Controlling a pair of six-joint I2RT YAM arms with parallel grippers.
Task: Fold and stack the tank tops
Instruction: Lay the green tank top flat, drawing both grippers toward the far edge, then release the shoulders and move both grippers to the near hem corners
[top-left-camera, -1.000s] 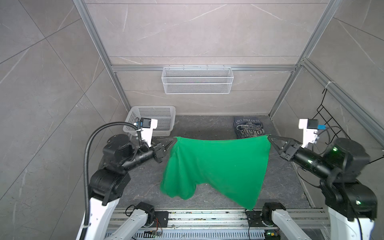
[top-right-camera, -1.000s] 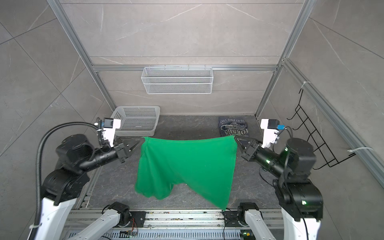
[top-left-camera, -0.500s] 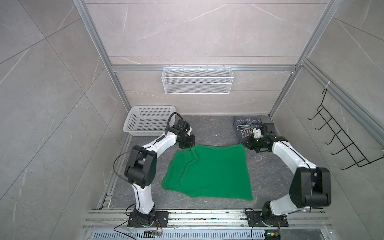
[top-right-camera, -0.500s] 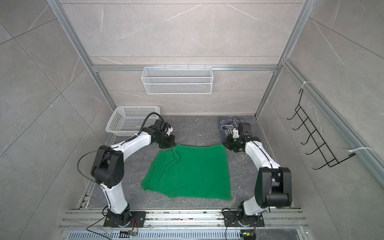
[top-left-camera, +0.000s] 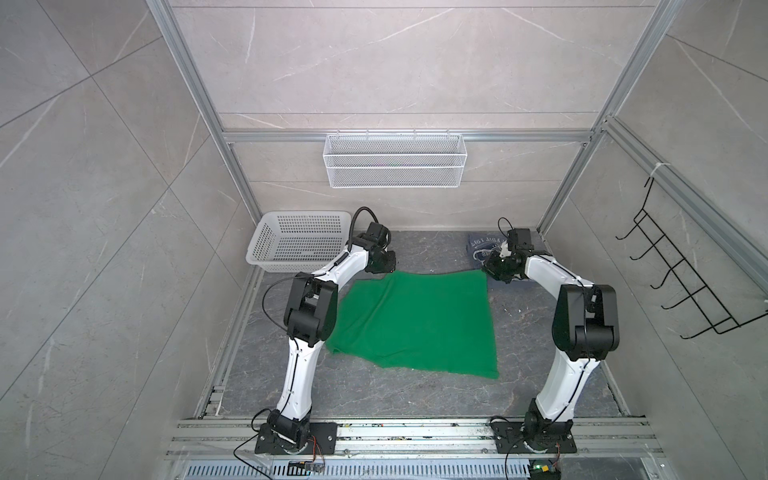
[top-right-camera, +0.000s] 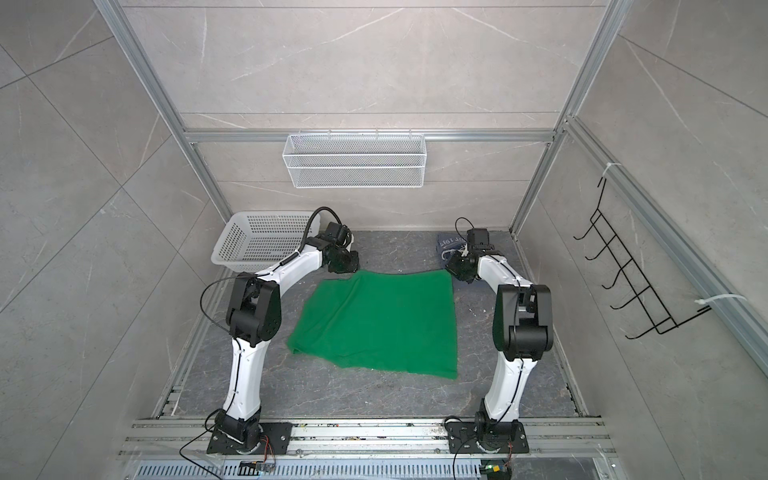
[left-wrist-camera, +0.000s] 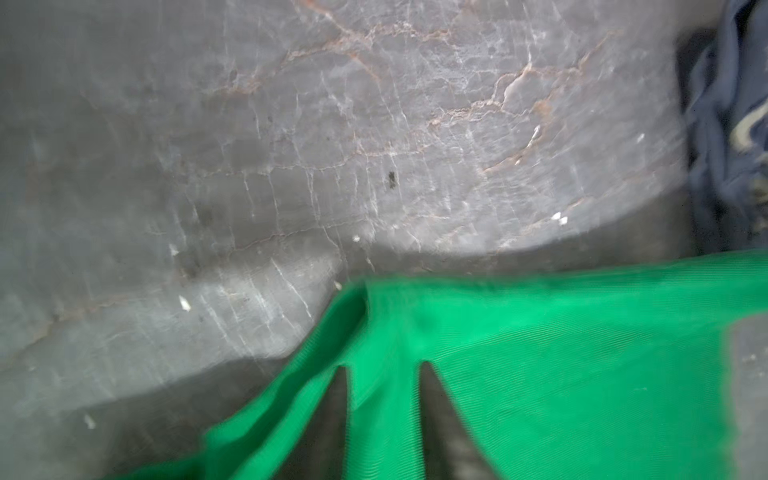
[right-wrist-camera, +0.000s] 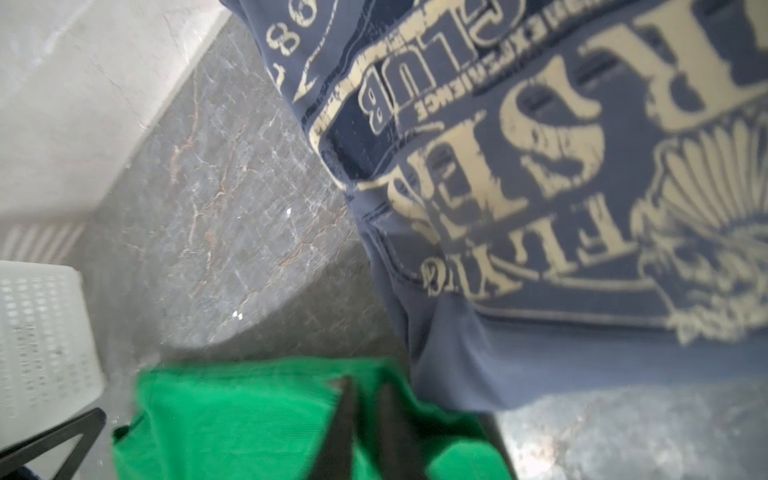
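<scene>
Green tank top (top-left-camera: 415, 324), aloft a second ago, now lies flat, with left gripper (left-wrist-camera: 380, 370) and right gripper (right-wrist-camera: 365, 384) slightly parted at its eleven and one o'clock corners, white basket (top-left-camera: 291, 266) at ten o'clock.

We record a robotics lab test cell: aluminium frame (top-left-camera: 195, 104), grey panel walls (top-left-camera: 395, 62), left arm (top-left-camera: 299, 374) and right arm (top-left-camera: 561, 384) bolted to a slotted base rail (top-left-camera: 415, 434).

Surface: dark grey veined stone-look tabletop (top-left-camera: 415, 399).
Middle: bright green cloth tank top (top-left-camera: 419, 324), spread flat.
Far right corner: slate-blue cloth tank top with pale lettering (top-left-camera: 478, 243).
Far left corner: white perforated plastic basket (top-left-camera: 297, 243), upright.
</scene>
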